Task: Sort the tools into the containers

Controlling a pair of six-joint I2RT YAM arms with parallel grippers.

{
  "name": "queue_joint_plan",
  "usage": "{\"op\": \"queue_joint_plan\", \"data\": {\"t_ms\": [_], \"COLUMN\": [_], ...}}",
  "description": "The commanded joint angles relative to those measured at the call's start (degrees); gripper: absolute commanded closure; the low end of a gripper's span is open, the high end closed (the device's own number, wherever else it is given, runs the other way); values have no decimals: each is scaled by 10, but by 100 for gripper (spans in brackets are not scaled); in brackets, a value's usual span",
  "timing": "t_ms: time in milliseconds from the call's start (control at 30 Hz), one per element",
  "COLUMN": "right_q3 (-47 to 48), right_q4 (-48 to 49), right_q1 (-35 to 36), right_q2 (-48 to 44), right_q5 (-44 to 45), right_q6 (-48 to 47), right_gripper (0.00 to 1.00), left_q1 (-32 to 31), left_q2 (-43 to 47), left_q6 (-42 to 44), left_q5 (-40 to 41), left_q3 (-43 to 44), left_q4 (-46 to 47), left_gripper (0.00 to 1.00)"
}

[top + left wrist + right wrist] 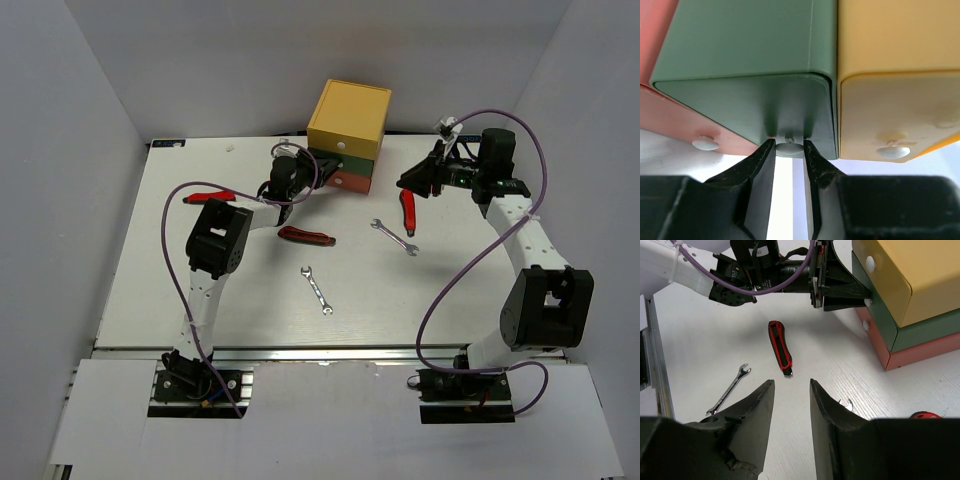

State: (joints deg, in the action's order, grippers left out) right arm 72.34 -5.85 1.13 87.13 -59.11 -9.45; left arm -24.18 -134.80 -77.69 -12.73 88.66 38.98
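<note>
The containers are three stacked drawers: yellow [350, 112] on top, green [745, 45] in the middle, orange-red [920, 354] at the bottom. My left gripper [789, 145] is shut on the green drawer's white knob [789, 148], one fingertip pressed to each side of it. In the top view the left gripper [316, 165] meets the stack's front. My right gripper [790, 382] hangs open above the table with nothing between its fingers. The tools lie on the table: a red-and-black knife [780, 347], a wrench [317, 290], a second wrench [394, 236] and a red-handled tool [407, 210] under the right gripper [410, 182].
Another red-handled tool [208, 197] lies at the far left, beside the left arm's elbow. The purple cables [470, 270] loop over both arms. White walls close in the table [150, 290] at the back and sides.
</note>
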Motion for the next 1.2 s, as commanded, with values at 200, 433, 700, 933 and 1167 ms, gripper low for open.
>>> {"op": "queue_joint_plan", "data": {"t_ms": [200, 433, 700, 933, 1167], "right_q3": [-14, -54, -74, -88, -64], "right_q4": [-2, -44, -147, -135, -96], "right_q1": [-3, -2, 34, 102, 130], "right_q2": [-23, -28, 6, 52, 139], "right_q5": [-7, 23, 119, 271, 423], "right_q6": [-24, -68, -178, -219, -247], "right_gripper": [59, 60, 51, 32, 33], "left_q1": [-2, -3, -4, -3, -4], "left_q2": [23, 94, 189, 207, 238], "left_q6": [-6, 0, 23, 44, 94], "left_q5": [3, -12, -12, -11, -7], "left_q3": [-35, -152, -283, -276, -263], "left_q4": [35, 72, 87, 63, -4], "left_gripper": [66, 66, 63, 49, 40]}}
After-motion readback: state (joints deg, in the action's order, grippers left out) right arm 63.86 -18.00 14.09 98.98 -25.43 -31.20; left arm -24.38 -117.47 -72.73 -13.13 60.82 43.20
